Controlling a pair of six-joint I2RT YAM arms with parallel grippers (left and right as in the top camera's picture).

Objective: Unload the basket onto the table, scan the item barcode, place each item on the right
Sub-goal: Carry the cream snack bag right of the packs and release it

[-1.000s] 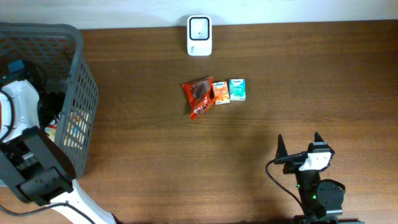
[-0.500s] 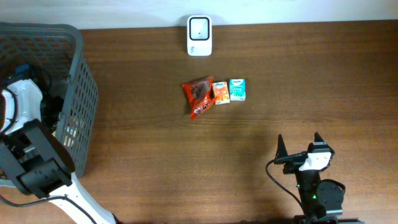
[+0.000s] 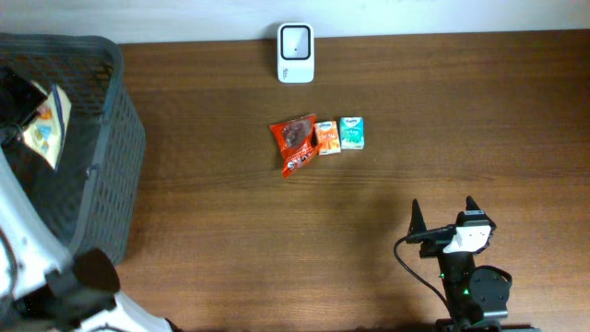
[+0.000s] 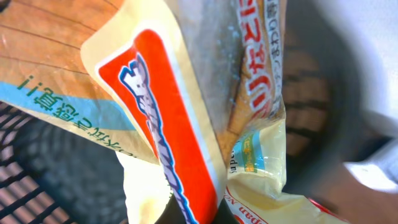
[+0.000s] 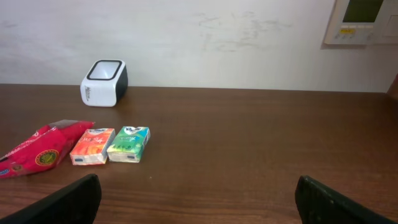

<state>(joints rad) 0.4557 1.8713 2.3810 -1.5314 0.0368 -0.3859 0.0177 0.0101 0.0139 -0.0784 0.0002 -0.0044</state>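
One snack pkt (image 3: 44, 129), clamped in the closed left gripper (image 3: 26, 103) above the basket (image 3: 115, 120), had the scanner (image 3: 296, 41) well off to its right; right gripper (image 3: 443, 217) sat wide open, empty.

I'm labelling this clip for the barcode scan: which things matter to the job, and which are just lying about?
In the job: snack packet, held over the grey basket; white barcode scanner.
Lying about: red pouch, orange box, teal box, side by side.
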